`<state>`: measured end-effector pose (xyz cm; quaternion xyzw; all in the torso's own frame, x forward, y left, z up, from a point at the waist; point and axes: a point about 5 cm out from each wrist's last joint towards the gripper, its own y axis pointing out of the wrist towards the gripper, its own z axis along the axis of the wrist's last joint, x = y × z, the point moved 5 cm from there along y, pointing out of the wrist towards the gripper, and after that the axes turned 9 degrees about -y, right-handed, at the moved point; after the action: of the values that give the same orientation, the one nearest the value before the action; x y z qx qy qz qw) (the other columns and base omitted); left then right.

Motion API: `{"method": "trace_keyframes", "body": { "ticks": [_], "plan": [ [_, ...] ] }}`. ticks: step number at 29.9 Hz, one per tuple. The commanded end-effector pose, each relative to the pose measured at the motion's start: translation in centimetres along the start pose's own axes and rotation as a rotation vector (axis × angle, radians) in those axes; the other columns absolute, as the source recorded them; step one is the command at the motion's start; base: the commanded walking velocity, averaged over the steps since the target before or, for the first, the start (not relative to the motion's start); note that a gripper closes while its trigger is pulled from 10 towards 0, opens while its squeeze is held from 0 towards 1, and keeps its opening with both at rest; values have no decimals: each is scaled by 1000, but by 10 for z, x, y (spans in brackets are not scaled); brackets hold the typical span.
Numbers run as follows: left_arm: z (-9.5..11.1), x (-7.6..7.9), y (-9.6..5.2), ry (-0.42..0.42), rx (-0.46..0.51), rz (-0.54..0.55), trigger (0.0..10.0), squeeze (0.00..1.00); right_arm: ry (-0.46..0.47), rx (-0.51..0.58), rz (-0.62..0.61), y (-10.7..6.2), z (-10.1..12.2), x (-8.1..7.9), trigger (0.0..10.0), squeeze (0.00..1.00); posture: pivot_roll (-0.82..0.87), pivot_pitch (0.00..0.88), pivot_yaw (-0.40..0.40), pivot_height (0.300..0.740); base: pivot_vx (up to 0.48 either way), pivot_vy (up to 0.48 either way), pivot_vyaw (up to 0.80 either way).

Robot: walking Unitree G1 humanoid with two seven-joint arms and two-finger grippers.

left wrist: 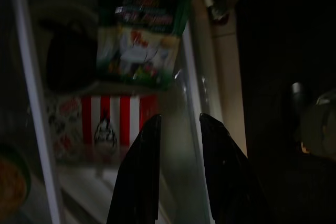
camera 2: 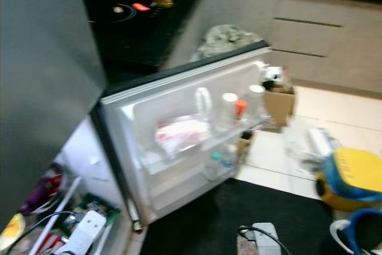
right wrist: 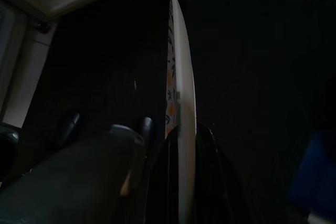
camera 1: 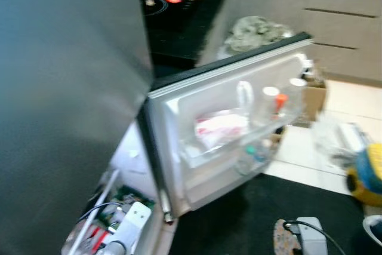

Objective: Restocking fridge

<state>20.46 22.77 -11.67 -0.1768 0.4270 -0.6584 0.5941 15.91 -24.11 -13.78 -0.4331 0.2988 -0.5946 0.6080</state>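
The fridge door (camera 1: 239, 123) stands swung open, its racks holding a red-and-white packet (camera 1: 219, 128) and bottles (camera 2: 230, 110). The right tool (right wrist: 181, 145) is clamped on a thin white plate (right wrist: 181, 93) with a floral pattern, held edge-on over the dark floor mat (camera 2: 280, 207). The left tool (left wrist: 178, 145), fingers slightly apart and holding nothing, points at a green packet (left wrist: 139, 40) and a red-striped carton (left wrist: 115, 121) on a fridge shelf.

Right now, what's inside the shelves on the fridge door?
The fridge door holds a red and white packet, clear bottles and an orange-capped one above; small bottles sit below. Blur hides what the labels say.
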Motion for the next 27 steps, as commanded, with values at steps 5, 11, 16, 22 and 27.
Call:
{"method": "trace_keyframes", "body": {
  "ticks": [5,11,16,22,27],
  "plan": [
    [-3,4,0,-9,-12,-11,10000,208,-3,-13,-12,-1,-4,2,10000,0,28,0,-42,740,0,0,800],
    [-4,4,-1,-10,-12,-10,10000,212,0,-14,-15,-1,-4,3,10000,0,28,0,-42,740,0,0,800],
    [-4,4,-1,-8,-12,-8,10000,212,1,-12,-17,-1,-3,3,10000,0,28,0,-42,740,0,0,800],
    [-4,3,-1,-8,-12,-8,10000,216,1,-13,-17,-1,-3,3,10000,0,28,0,-42,740,0,0,800],
    [-4,3,-1,-7,-11,-7,10000,216,0,-18,-19,-1,-4,3,10000,0,27,0,-41,740,0,0,800]
  ]
}}
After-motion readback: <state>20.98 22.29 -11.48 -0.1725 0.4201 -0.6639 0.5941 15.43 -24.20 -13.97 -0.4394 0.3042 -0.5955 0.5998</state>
